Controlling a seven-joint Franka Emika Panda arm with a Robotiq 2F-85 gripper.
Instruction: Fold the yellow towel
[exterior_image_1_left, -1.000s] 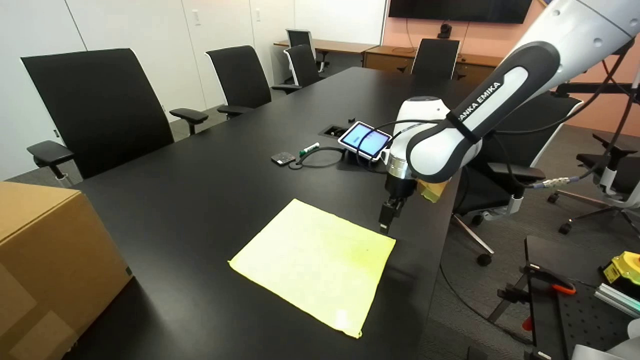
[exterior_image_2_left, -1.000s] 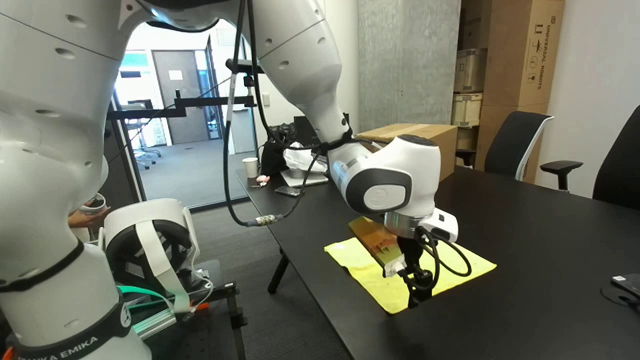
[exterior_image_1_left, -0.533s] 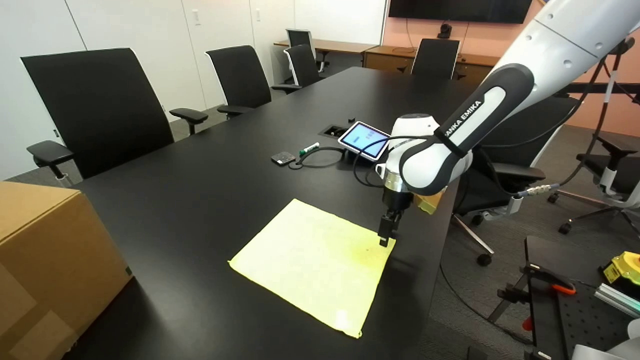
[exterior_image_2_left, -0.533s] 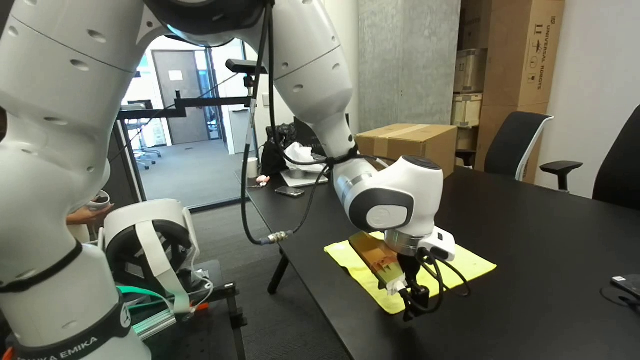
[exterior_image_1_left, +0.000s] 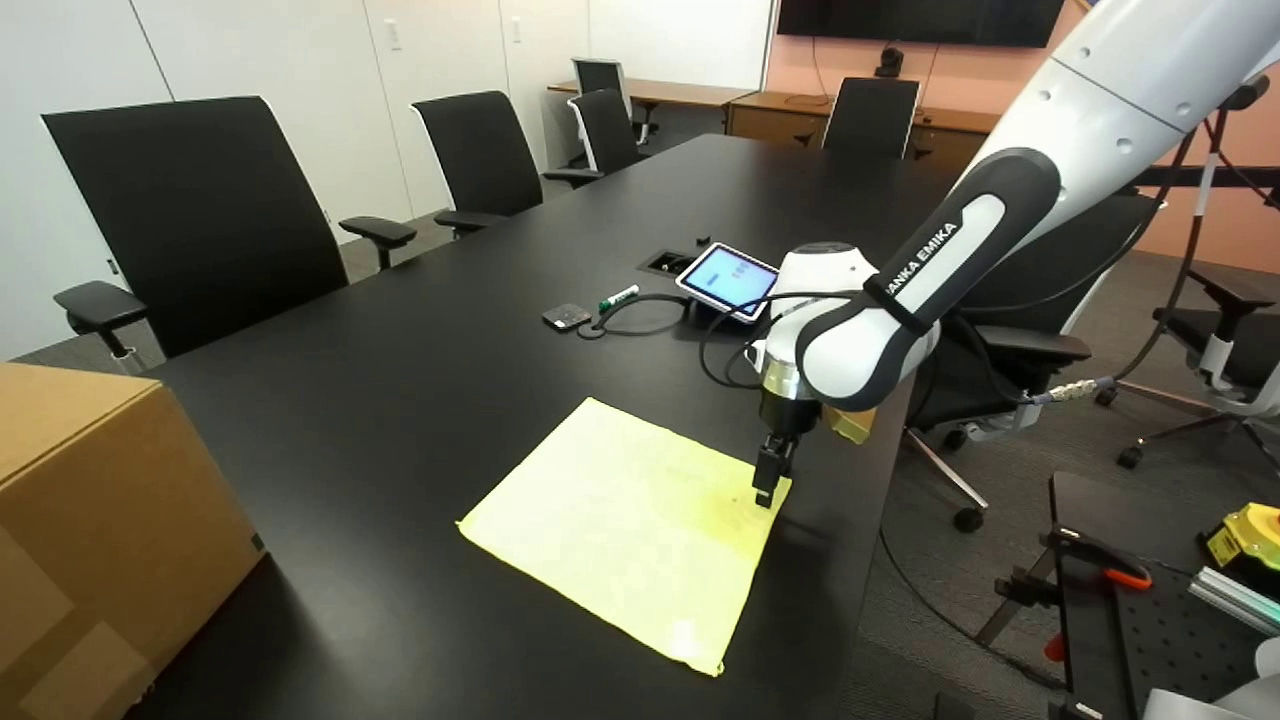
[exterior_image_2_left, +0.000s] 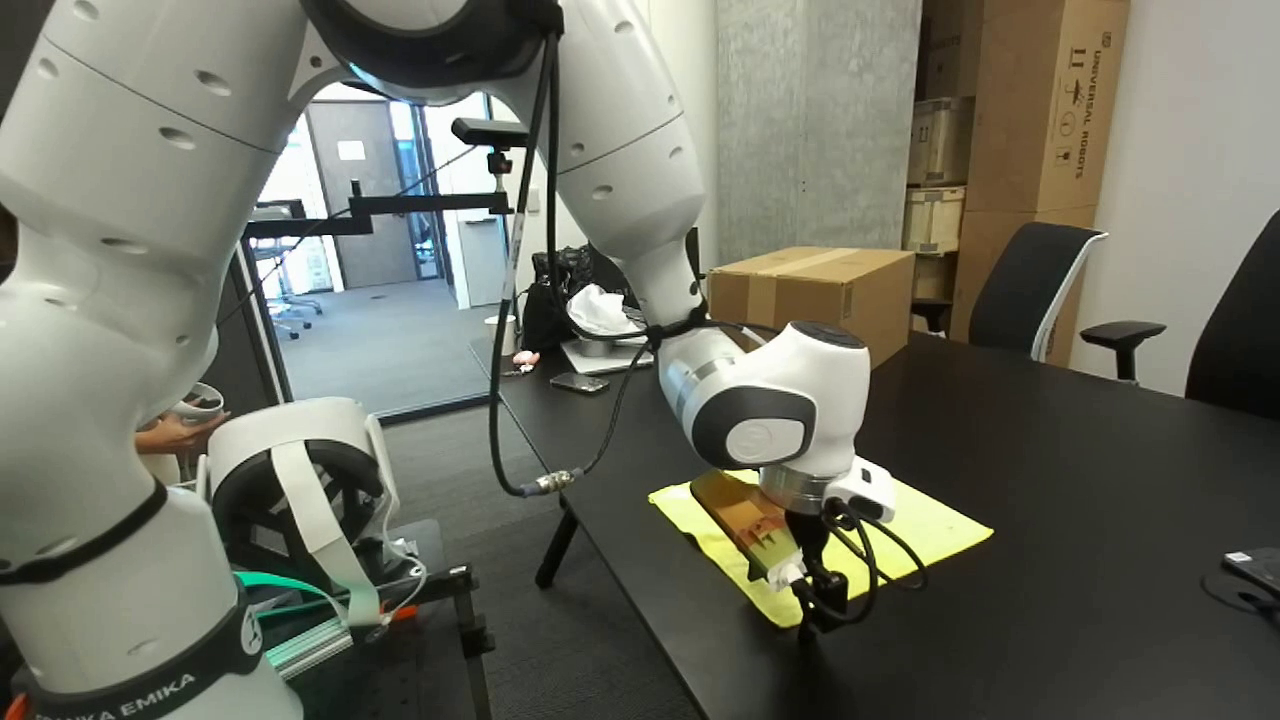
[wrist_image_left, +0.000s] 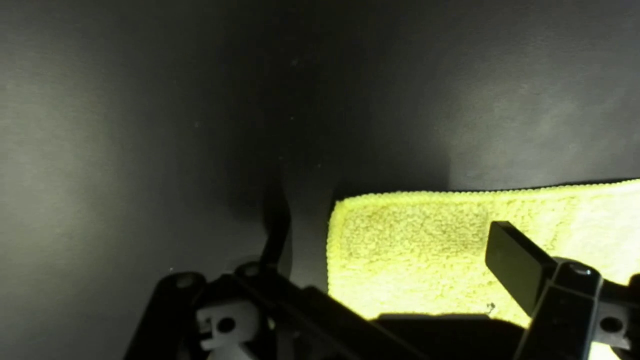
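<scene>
fingers (wrist_image_left: 520, 267) parted wide, pointing down at one corner of the yellow towel (exterior_image_1_left: 620, 530). reaching over the cloth on one side and over bare black worktop (exterior_image_1_left: 400, 430) on the other, framing the stitched corner in the wrist view. cannot tell whether touching the cloth or just above it. trace them up to a white-and-black arm (exterior_image_1_left: 930, 260) bent over the worktop.

in both exterior views, see the towel spread flat and unfolded on the worktop, near one long edge. make out a small dark speck (wrist_image_left: 491, 306) on the cloth between the fingers.

farther along the worktop, find a tilted, lit tablet (exterior_image_1_left: 725, 278), a green-capped white marker (exterior_image_1_left: 621, 297), and a dark square item (exterior_image_1_left: 567, 317), too small to identify. spot a tan cardboard box (exterior_image_1_left: 110, 540) with strips of tape, also on the worktop, apart from the towel. in an exterior view, notice a dark phone (exterior_image_2_left: 579, 383) lying flat near the worktop's edge and a white headset (exterior_image_2_left: 295, 435) off the worktop, beside the lower arm.
</scene>
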